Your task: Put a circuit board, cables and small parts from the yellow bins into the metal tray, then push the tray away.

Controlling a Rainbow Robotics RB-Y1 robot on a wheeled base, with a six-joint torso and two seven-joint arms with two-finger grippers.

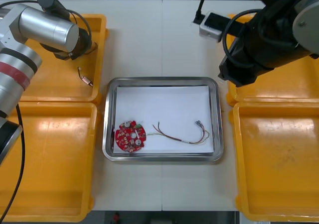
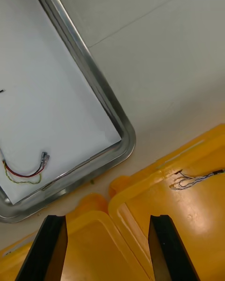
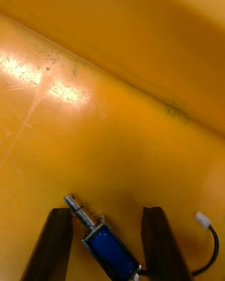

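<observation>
Far left yellow bin (image 1: 55, 87): far left corner of the table (image 1: 164, 40); the left arm hangs over it.
Near left yellow bin (image 1: 50, 154): near left corner of the table.
Left gripper (image 3: 107, 210): low over the far left bin's floor, close to one wall; jaws spread, pinching nothing.
Small metal part (image 3: 110, 250): blue body with a steel pin at one end. It lies flat on the bin floor between the left fingers (image 3: 52, 243), slantwise, with a gap on each side.
Black cable (image 3: 213, 246): leaves the part's body end, passes outside one finger and ends in a white plug.
Thin metal part (image 1: 84, 77): same bin, by its right wall, clear of the arm. Cannot tell whether it is the blue-bodied part.
Metal tray (image 1: 162, 80): middle of the table between the bins, white inside.
Round red circuit board (image 1: 130, 136): flat in the tray's near left corner.
Red and yellow cable (image 1: 182, 133): in the tray along its near edge, right of the board and apart from it, reaching toward the near right corner.
Right gripper (image 2: 107, 217): above the meeting rims of the two right bins, beside the tray's far right corner; jaws spread, nothing between them.
Far right yellow bin (image 1: 279, 87): far right corner of the table, under the right arm.
Twisted blue and white cable (image 2: 197, 179): on the far right bin's floor, by its left wall.
Near right yellow bin (image 1: 279, 154): near right corner of the table.
</observation>
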